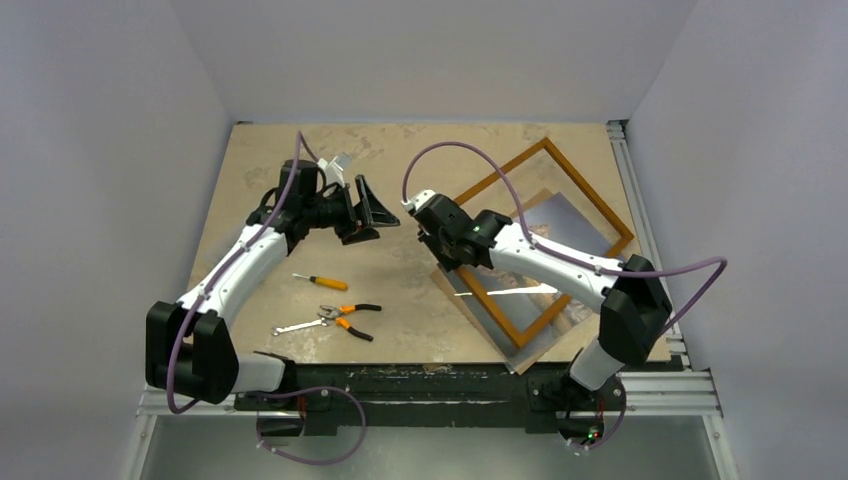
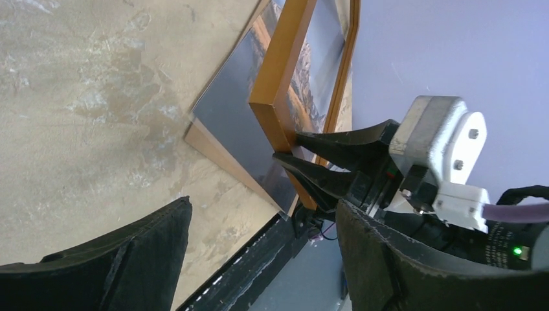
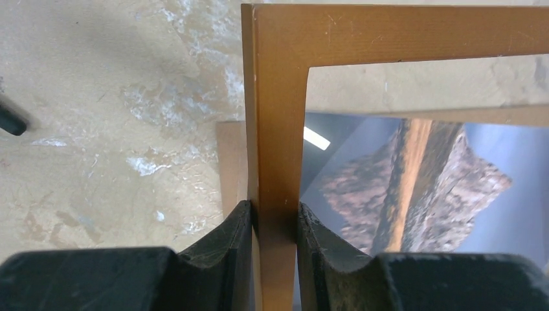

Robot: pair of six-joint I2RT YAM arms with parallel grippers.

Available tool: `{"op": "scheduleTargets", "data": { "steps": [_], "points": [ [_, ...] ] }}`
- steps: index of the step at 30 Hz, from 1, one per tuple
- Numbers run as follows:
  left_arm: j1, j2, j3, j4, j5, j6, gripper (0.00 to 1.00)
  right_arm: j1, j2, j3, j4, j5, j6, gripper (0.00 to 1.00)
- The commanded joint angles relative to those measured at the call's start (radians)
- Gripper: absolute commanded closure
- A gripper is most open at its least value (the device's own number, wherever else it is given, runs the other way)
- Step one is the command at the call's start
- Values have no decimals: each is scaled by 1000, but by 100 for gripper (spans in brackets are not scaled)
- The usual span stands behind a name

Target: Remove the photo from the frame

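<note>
Right end effector [image 3: 274, 227]: black fingers pressed together on the narrow moulding of the thin orange-brown wooden frame [image 3: 388, 32], one finger on each side of the rail, just short of a corner. Firm pinch, nothing else held.

Under that rail lies the large rectangular photo [image 3: 414, 181] of a brown rocky mountain mirrored in water, face up on the beige mottled tabletop [image 1: 420, 150]. It sits skewed to the frame, not seated in it. Bare tabletop shows through the opening's far part, and a strip of the plain brown board backing pokes out beside the rail. From the left wrist view, the gripped side of the frame looks raised clear of the print, which stays flat.

Left end effector [image 1: 372, 220]: fingers wide apart, empty, hovering over the tabletop left of the frame and aimed at it, not touching.

Nearer the arm bases, well apart from the frame: orange-handled screwdriver [image 1: 322, 282], orange-handled pliers [image 1: 350, 318], small silver wrench [image 1: 295, 326].

Handling, judged:
- Frame is likely light and stiff. The smooth finish on a narrow rail could twist or slip in the pinch, so hold near a corner.
- Print looks thin, board-backed, fairly stiff and glossy (a light glare shows on it), so it scuffs easily.
- Flat on the tabletop it gives little edge to grab. Best hold is the corner or board strip sticking out past the moulding, pinched at the edge and off the picture face.
</note>
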Motion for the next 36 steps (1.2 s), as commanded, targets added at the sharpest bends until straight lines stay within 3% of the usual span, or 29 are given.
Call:
{"op": "scheduleTargets", "data": {
  "steps": [1,6,11,14,20,25,32,36],
  "points": [
    [12,-10,-56,73,11,-76,21,-9,47,121,-63,24,-193,100],
    [119,-53,-185,132,10,-267,24,-18,182,259,-94,-27,-289,100],
    [172,-58,-161,16,-5,-202,18,-18,318,422,-130,-64,-338,100],
    [170,-20,-203,157,83,-252,14,-18,345,464,-128,-84,-340,100],
    [141,64,-294,447,100,-456,11,-18,320,428,-54,-151,-329,100],
    [118,120,-380,735,36,-638,19,-18,258,355,12,-205,-286,100],
    [8,239,-355,933,4,-740,23,-18,179,257,112,-257,-255,100],
    [-52,326,-330,1078,-24,-804,36,-18,171,251,120,-255,-255,100]
  ]
}}
